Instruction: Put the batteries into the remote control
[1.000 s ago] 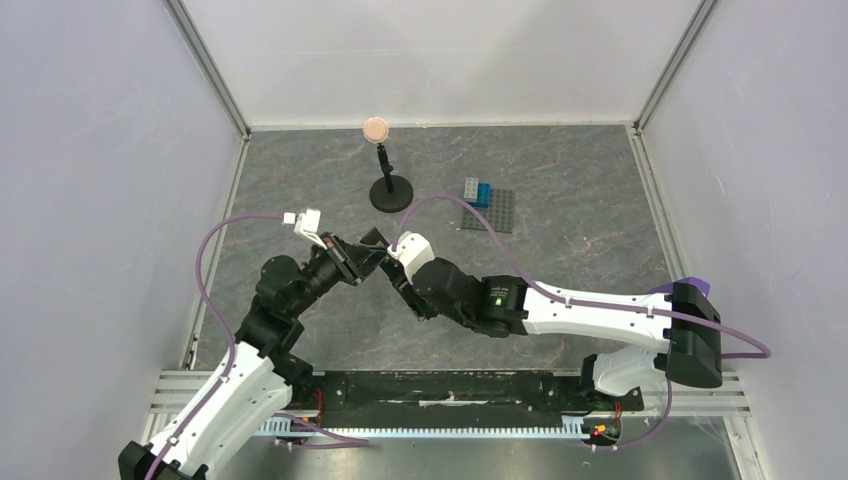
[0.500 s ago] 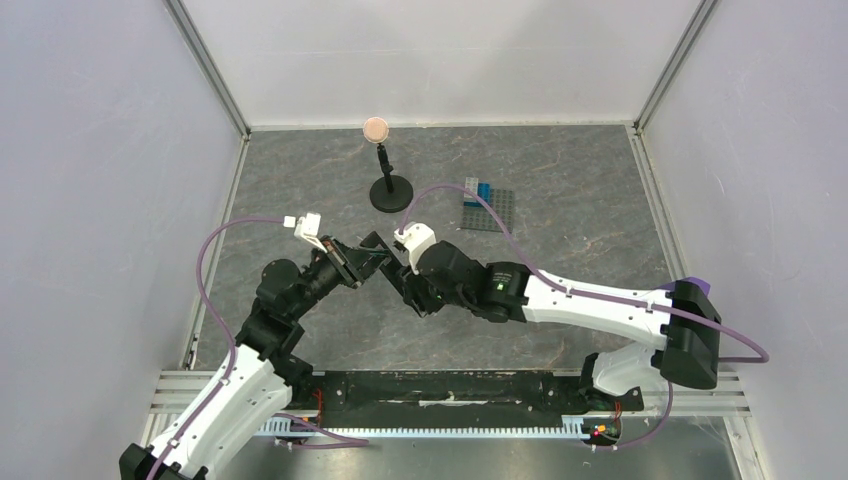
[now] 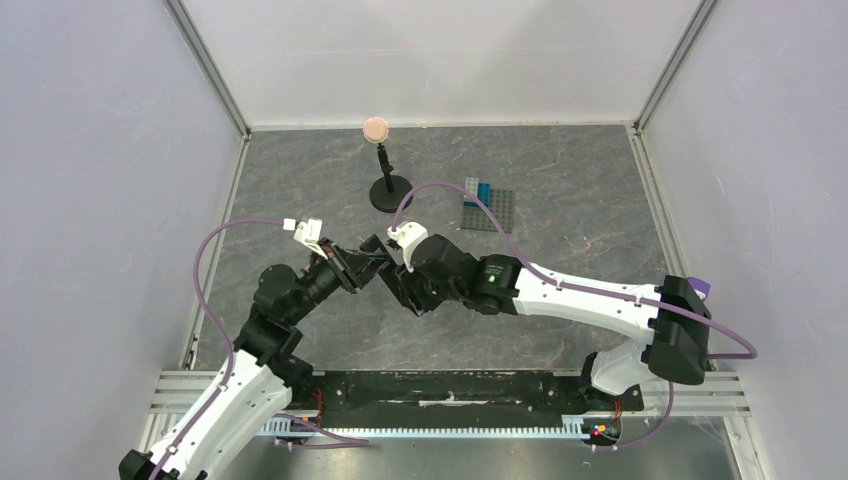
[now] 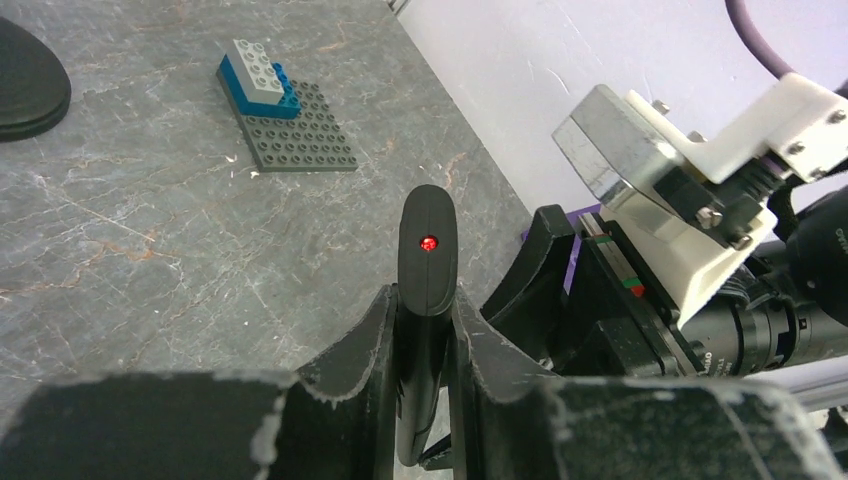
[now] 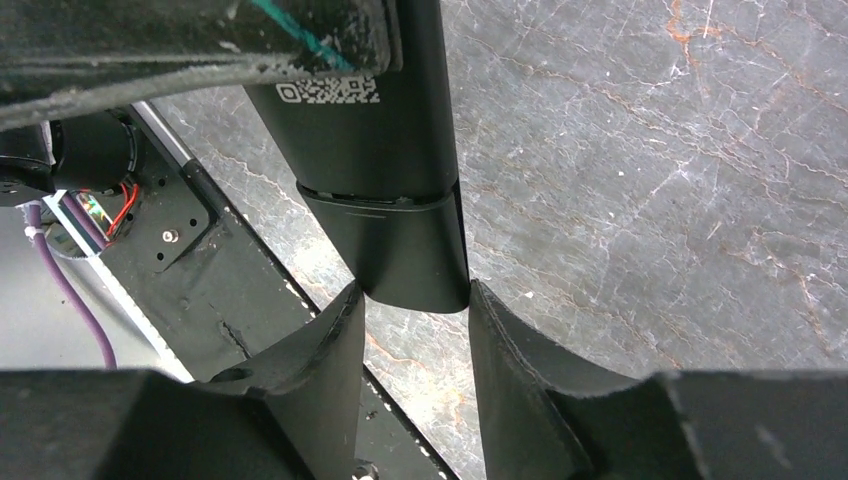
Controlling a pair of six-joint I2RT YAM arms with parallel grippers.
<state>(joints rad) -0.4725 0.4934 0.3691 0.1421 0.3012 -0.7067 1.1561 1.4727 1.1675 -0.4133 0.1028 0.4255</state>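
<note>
Remote control [image 4: 425, 270], judged rigid, light and slick, is hanging well near-left of the baseplate [image 3: 489, 209], left gripper [image 4: 425, 305] clamping its flat faces, the soundest hold, right gripper [image 5: 413, 290] straddling its cover end, closure there indeterminable.

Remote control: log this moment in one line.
left gripper: shut on remote control | right gripper: straddles its end, grip unclear | batteries: not seen

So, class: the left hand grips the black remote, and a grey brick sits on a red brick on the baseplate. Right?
Not quite: under the grey brick lies a blue brick, not a red one; the left wrist view shows it. The left hand does grip the remote, and both bricks sit on the baseplate.
</note>
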